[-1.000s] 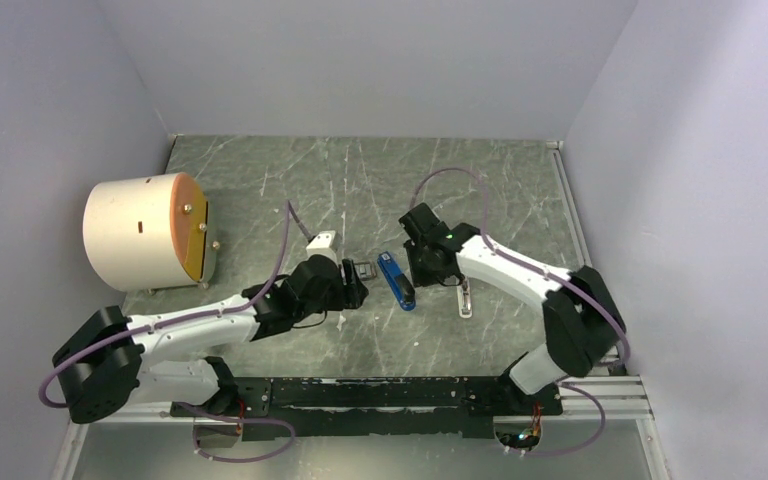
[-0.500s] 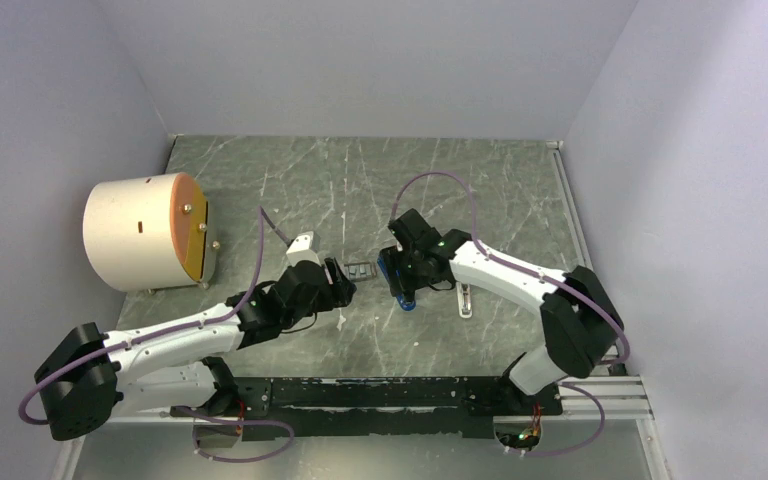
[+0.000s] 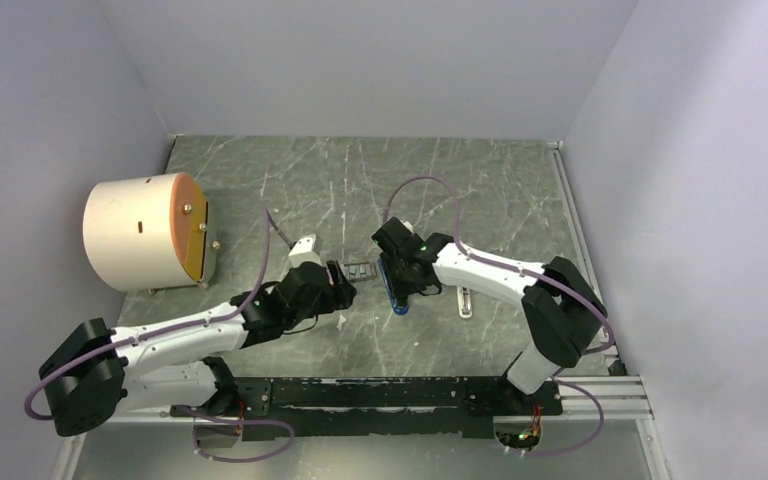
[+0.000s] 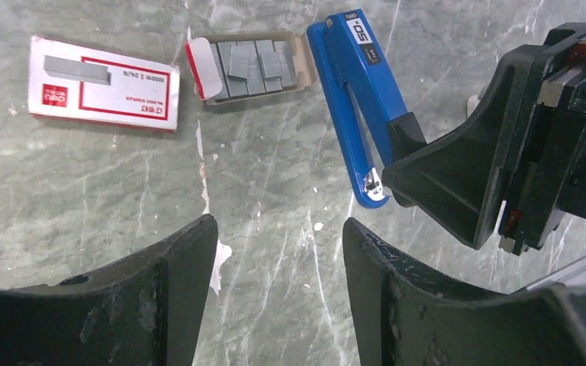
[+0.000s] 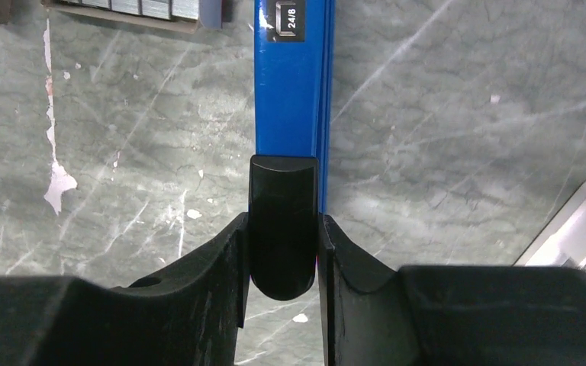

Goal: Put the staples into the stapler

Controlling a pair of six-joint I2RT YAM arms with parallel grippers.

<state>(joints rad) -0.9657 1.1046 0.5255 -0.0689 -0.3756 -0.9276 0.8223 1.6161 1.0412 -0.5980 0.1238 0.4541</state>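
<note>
On the counter (image 4: 84, 198), the right hand (image 5: 283, 232) is clamped on the black end of the blue stapler (image 5: 290, 99), which looks unopened. The staples (image 4: 248, 65) lie unloaded in their tray just beside it. The left hand (image 4: 278, 267) hovers wide open and empty.

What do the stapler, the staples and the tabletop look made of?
The stapler: smooth blue body with an even sheen, probably painted metal or hard plastic; its matte black end looks like plastic. The staples: dull grey ribbed strips, evidently metal. The tabletop: grey-green with pale veins, like marble or a marble-print laminate; cannot tell which.
</note>
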